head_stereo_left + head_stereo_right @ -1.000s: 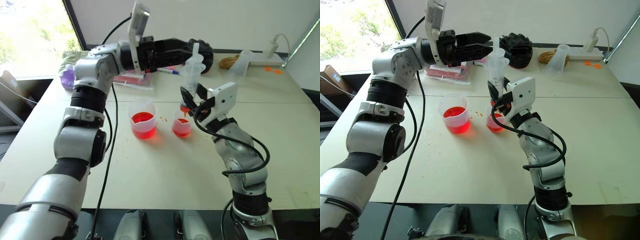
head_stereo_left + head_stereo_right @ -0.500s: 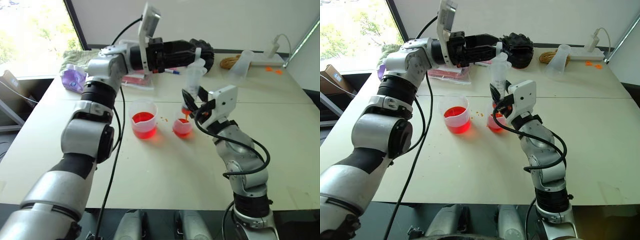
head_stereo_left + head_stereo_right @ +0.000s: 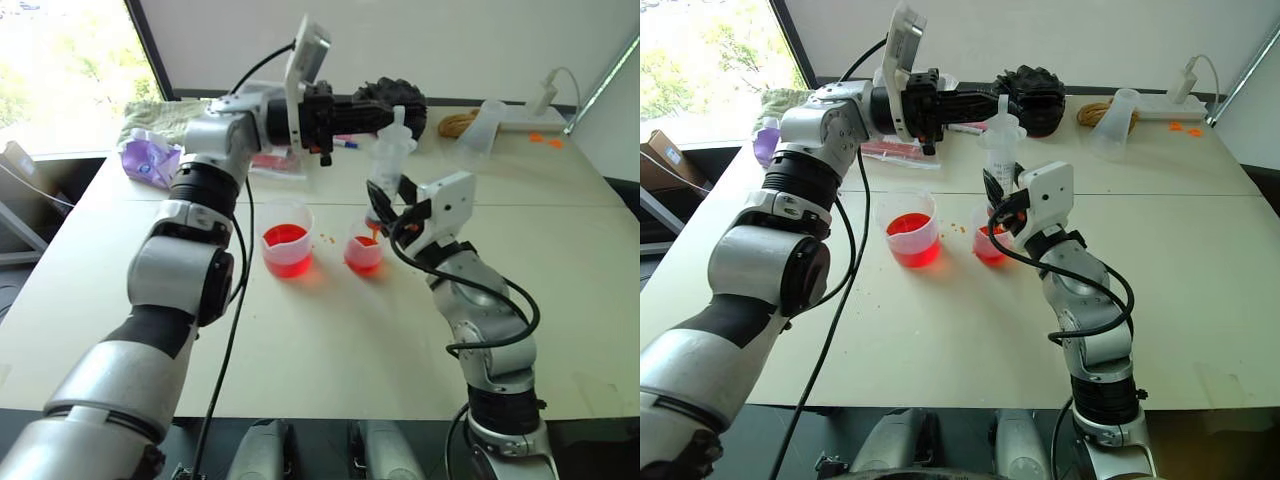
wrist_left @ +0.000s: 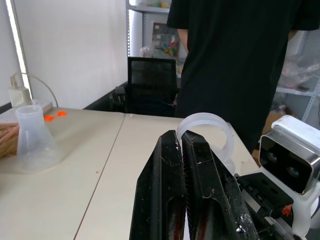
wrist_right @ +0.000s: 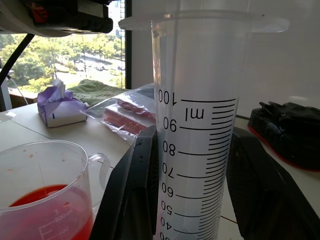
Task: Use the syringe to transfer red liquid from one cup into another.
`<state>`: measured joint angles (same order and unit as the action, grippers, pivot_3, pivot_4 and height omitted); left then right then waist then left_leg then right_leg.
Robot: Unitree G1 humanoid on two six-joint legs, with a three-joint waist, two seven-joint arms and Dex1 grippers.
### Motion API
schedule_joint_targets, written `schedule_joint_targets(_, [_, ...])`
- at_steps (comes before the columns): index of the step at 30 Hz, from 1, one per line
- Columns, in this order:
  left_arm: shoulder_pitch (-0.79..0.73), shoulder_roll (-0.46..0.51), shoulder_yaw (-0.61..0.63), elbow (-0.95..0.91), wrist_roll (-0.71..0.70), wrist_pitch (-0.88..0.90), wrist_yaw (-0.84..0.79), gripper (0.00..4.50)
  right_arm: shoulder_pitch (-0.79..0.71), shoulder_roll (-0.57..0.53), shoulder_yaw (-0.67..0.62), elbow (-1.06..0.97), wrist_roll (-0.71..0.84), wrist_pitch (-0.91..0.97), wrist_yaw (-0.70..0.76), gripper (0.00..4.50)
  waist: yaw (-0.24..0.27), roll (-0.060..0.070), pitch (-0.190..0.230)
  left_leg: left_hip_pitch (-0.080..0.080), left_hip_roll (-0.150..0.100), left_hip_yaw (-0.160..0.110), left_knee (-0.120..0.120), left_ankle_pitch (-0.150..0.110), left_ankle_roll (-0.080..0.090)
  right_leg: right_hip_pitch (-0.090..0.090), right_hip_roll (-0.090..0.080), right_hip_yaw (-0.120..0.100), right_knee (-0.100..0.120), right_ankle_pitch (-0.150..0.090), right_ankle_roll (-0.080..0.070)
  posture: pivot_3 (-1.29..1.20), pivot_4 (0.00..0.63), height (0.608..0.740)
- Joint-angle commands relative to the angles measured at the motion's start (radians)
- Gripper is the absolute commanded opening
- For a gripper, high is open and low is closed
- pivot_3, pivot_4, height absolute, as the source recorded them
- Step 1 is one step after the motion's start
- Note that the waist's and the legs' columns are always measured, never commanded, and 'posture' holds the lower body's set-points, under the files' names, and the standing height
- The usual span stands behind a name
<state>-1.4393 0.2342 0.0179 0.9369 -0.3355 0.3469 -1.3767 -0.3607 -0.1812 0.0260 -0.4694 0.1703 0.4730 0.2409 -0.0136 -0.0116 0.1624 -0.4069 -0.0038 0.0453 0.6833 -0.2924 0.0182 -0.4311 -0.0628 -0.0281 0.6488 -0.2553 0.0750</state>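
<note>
Your right gripper [image 3: 997, 196] is clamped on the barrel of the syringe [image 3: 1000, 150], low down, holding it upright; in the right wrist view the barrel [image 5: 197, 135] sits between the two black fingers with its graduations facing the camera. Your left gripper [image 3: 392, 114] reaches across level from the left, and its fingers [image 4: 172, 200] are pressed together with almost no gap. The white plunger ring [image 4: 205, 131] sits just past their tips, so you appear to have the plunger top pinched or pressed, though exactly how they bear on it is hard to tell.

Moving outward, the syringe's orange tip [image 3: 372, 224] points down into the smaller cup [image 3: 364, 252], which holds a little red liquid [image 3: 364, 243]. The larger cup [image 3: 285, 238] stands just to its left, apart from it, with a deeper layer of red in the bottom.

Judging by this, you are in the discharge step: the draw from the larger cup looks done, and some liquid has already reached the smaller one. The barrel looks mostly clear where it can be seen, so little may remain inside. What is left is to finish pressing the plunger down and then lift the tip clear of the smaller cup without tipping it.
</note>
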Motion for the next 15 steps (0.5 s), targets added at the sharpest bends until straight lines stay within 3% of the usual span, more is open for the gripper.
schedule_joint_targets(1, [0.021, -0.017, -0.035, -0.039, 0.020, 0.021, -0.028, 0.02, -0.040, 0.001, 0.006, -0.052, 0.008, -0.035, 0.007, 1.28, 0.000, 0.000, 0.000, 0.000, 0.000, 0.000, 0.000, 0.000, 0.000, 0.000, 0.000, 0.000, 0.000, 0.000, 0.000, 0.00, 0.150, 0.740])
schedule_joint_targets(15, [0.090, -0.019, -0.059, -0.141, 0.032, 0.070, -0.030, 0.02, -0.052, 0.004, 0.001, -0.046, 0.011, -0.033, 0.009, 1.28, 0.000, 0.000, 0.000, 0.000, 0.000, 0.000, 0.000, 0.000, 0.000, 0.000, 0.000, 0.000, 0.000, 0.000, 0.000, 0.00, 0.150, 0.740])
